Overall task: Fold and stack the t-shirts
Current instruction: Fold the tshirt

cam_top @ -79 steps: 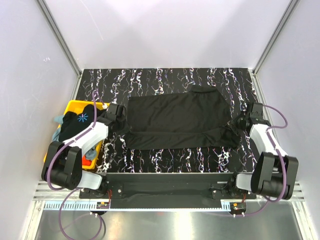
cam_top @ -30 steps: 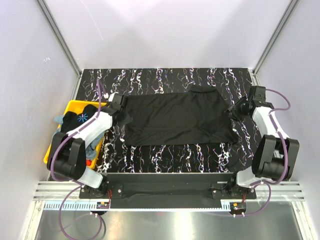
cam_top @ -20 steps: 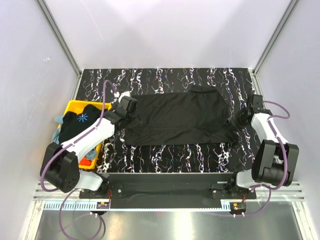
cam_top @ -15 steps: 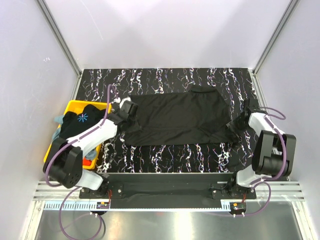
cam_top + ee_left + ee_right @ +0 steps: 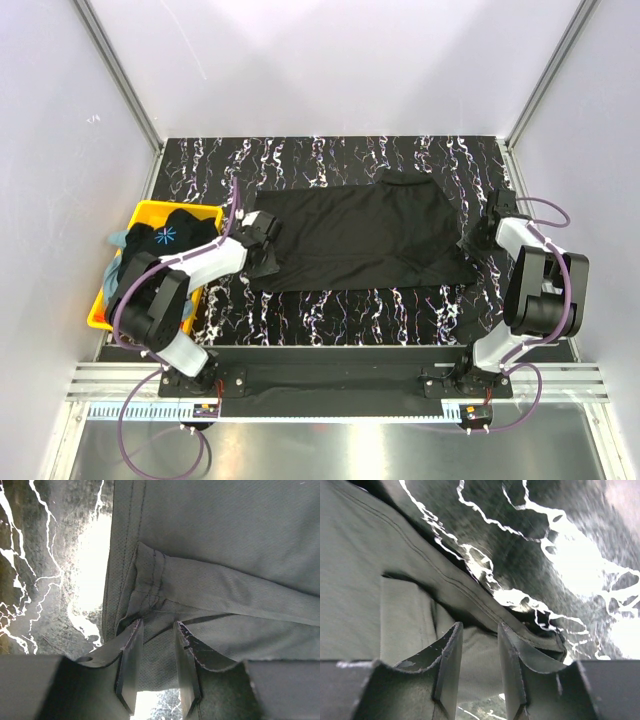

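Note:
A plain black t-shirt [image 5: 360, 235] lies folded flat on the marbled table. My left gripper [image 5: 266, 250] is at its near left corner. In the left wrist view [image 5: 155, 630] the jaws stand a narrow gap apart, with shirt cloth [image 5: 210, 540] lying between and beyond them. My right gripper [image 5: 478, 243] is at the near right corner. In the right wrist view [image 5: 479, 632] the jaws are also slightly apart over the shirt's hemmed edge [image 5: 365, 570]. More shirts fill the bin: black with a starburst [image 5: 165, 238], grey-blue [image 5: 116, 241], orange-red [image 5: 180, 312].
A yellow plastic bin [image 5: 148, 210] stands at the table's left edge, close to my left arm. Grey walls with metal posts enclose the back and sides. Bare marbled table [image 5: 350, 300] lies between the shirt and the arm bases.
The shirt's near edge is about where it was. Both grippers moved a little by the shirt's left and right edges and are now at the near corners with jaws slightly apart.

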